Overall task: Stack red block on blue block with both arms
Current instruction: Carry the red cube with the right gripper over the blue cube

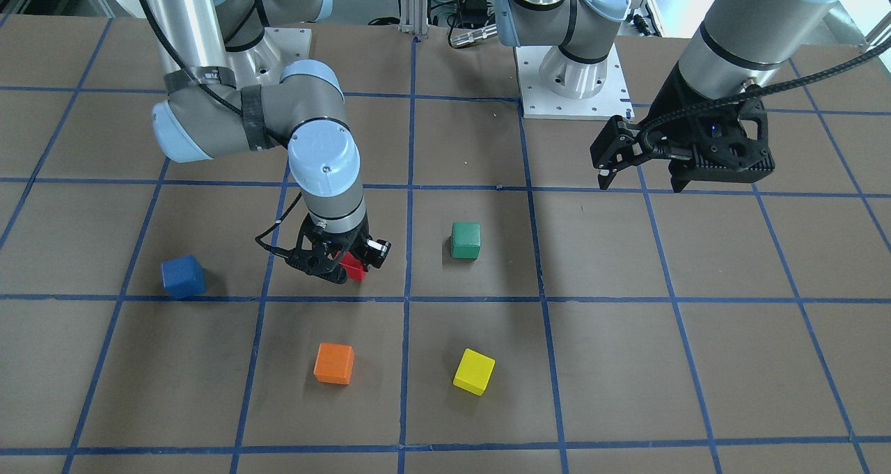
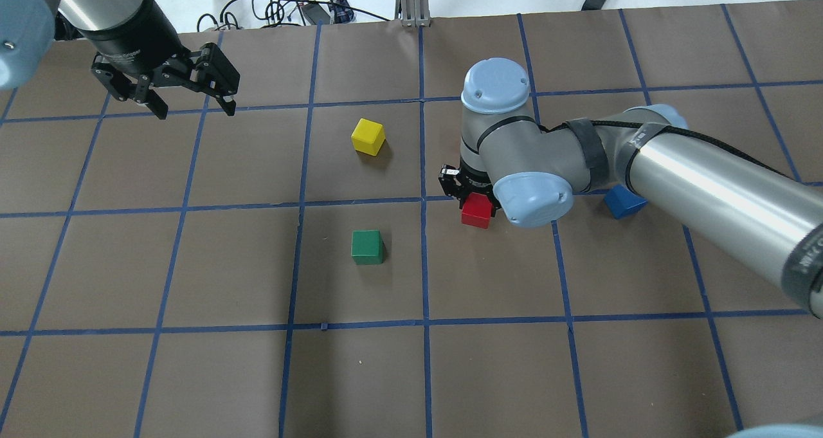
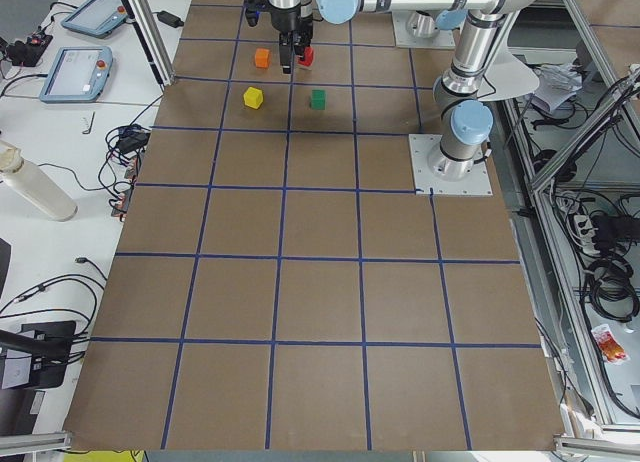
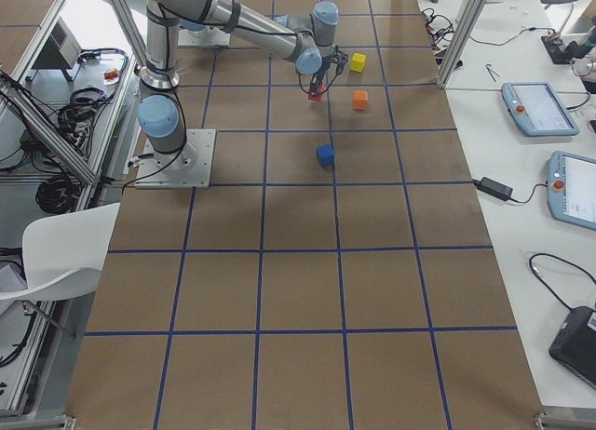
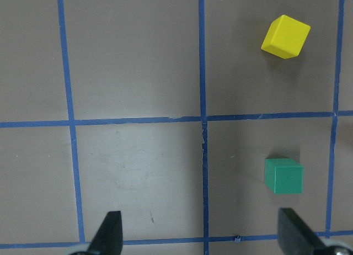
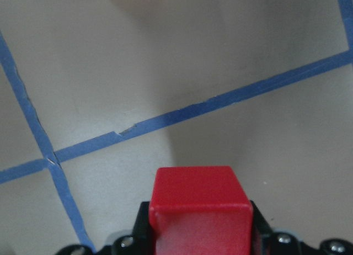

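My right gripper point(image 1: 340, 266) is shut on the red block point(image 1: 353, 266) and holds it low over the brown table. The red block also shows in the overhead view point(image 2: 476, 210) and fills the bottom of the right wrist view point(image 6: 199, 204), between the black fingers. The blue block point(image 1: 183, 277) sits alone on the table, about one grid square to that gripper's side; in the overhead view point(image 2: 624, 201) the right arm partly hides it. My left gripper point(image 2: 195, 110) is open and empty, hovering high over the far side of the table, away from both blocks.
A green block point(image 1: 465, 240), a yellow block point(image 1: 474, 371) and an orange block point(image 1: 334, 362) lie around the red one. The table is brown with a blue tape grid point(image 1: 411, 296). The arm bases stand at the table's rear edge.
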You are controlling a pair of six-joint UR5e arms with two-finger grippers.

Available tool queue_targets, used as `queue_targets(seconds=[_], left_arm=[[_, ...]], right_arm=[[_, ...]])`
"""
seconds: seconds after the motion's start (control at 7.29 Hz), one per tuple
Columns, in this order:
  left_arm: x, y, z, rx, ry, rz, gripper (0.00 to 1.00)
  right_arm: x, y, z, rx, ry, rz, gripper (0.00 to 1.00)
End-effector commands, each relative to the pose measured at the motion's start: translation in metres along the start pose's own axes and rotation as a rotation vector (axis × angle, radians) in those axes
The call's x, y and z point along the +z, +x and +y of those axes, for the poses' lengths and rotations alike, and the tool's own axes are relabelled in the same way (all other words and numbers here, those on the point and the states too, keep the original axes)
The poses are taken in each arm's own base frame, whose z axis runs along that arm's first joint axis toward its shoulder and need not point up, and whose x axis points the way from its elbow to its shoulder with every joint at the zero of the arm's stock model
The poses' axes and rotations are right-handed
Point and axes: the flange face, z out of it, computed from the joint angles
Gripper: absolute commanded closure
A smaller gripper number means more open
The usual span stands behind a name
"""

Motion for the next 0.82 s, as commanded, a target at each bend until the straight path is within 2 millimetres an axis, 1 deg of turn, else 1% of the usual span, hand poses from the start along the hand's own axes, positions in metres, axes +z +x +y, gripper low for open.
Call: queue_targets(seconds=[0.0,0.14,0.27,0.41,0.69], left_arm=[[0.0,0.0,0.0,0.0,-0.001,0.0,0.0],[0.001,0.001,0.0,0.001,-0.001,0.002,0.0],[0.001,0.001,0.0,0.001,-0.001,0.0,0.0],[0.001,0.001,0.0,0.001,-0.004,0.0,0.0],[0.008,0.003,0.004,0.001,-0.014,0.004,0.0]], right_arm=[[-0.045,0.061,-0.03,-0.134,0.035,-0.011,0.8],[-0.06,0.097,-0.041,-0.194,0.023,-0.004,0.8],[-0.074,0.132,-0.049,-0.218,0.042,0.014,0.75],[-0.079,0.165,-0.059,-0.292,0.052,0.016,0.72],[-0.073,0.208,-0.074,-0.465,0.044,0.033,0.73]])
